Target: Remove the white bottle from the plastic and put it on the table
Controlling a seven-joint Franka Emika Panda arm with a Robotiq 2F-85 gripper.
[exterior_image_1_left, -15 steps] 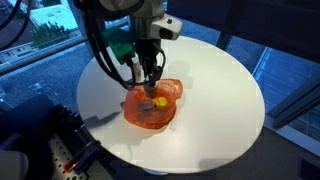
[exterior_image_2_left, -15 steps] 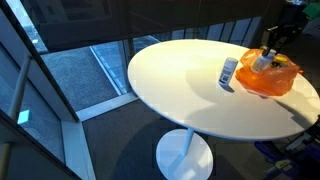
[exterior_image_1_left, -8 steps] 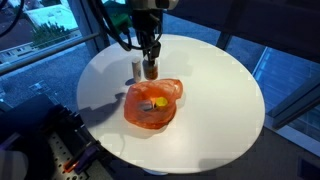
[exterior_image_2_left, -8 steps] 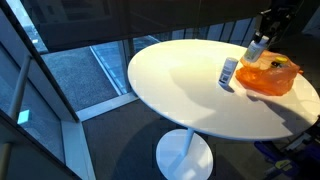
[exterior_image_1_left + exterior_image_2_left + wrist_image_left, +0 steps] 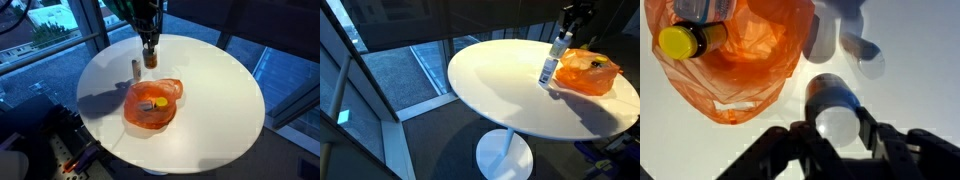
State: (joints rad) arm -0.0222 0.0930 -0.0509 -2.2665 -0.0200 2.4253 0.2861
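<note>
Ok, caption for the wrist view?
Gripper holds the white bottle over the table, beside the orange bag.

Before you, the round table [image 5: 215, 100] shows a smooth white top with a soft sheen. On it, the orange plastic bag [image 5: 745, 65] looks thin, translucent and crinkled, glossy along its folds. Just beside the bag, the white bottle [image 5: 833, 112] is smooth plastic. Inside the bag, a yellow cap [image 5: 678, 41] shines.

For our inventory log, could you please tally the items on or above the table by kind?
Bottles: 4 (held bottle, standing bottle, yellow-capped bottle, white labelled bottle in the bag)
Orange plastic bag: 1
Total: 5
</note>
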